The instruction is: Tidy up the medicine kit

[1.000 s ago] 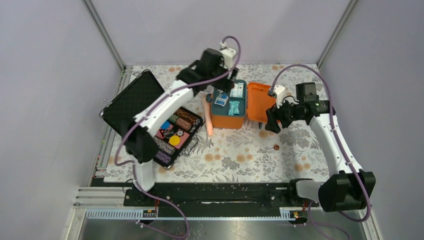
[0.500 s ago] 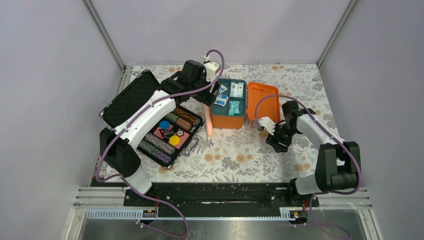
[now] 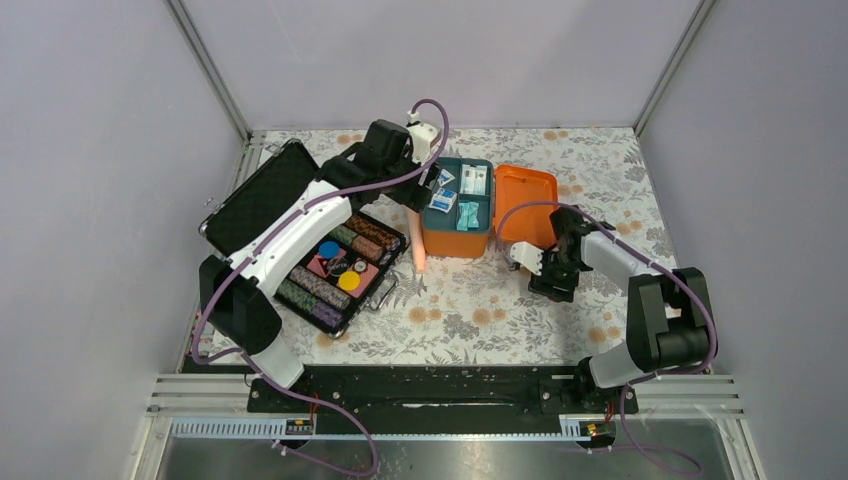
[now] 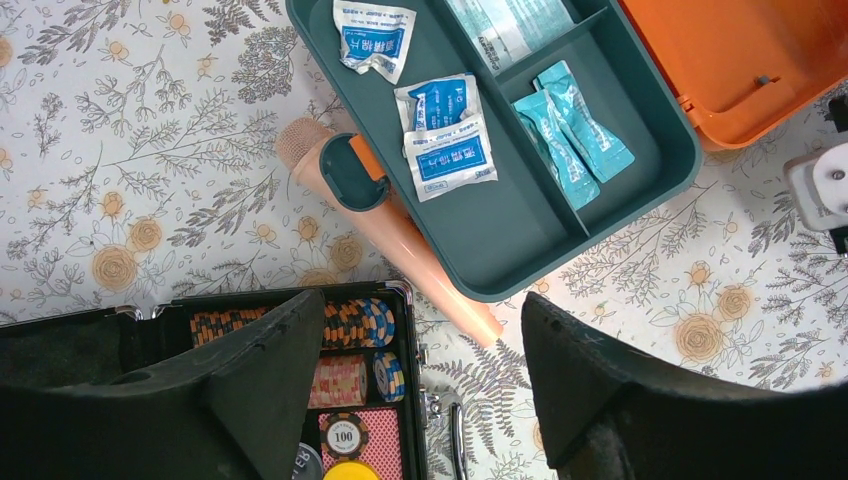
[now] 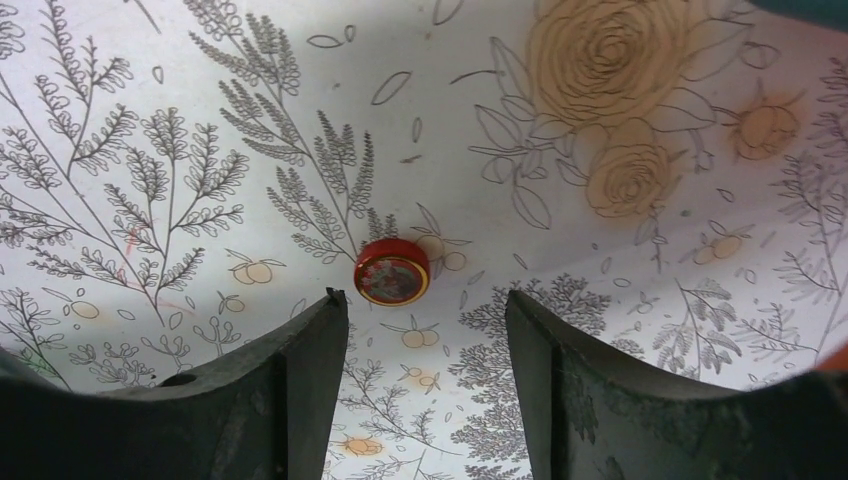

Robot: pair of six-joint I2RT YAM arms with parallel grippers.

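Only the right wrist view shows a small round red tin (image 5: 392, 271) before the released right gripper (image 5: 425, 300); the left gripper (image 4: 422, 298), released, overlooks the orange plastic medicine kit (image 4: 520, 230).

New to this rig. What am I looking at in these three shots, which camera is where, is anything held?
Two robot arms side by side, each ending in a two-finger gripper. The top picture looks down from behind their bases; the other two come from wrist cameras, dark fingers at the bottom. On the floral cloth: an open orange medicine kit with sachets in its teal tray, a peach tube beside it, an open black poker-chip case. The left gripper hangs open above the tube; the right gripper is open over a small red tin. Neither holds anything.
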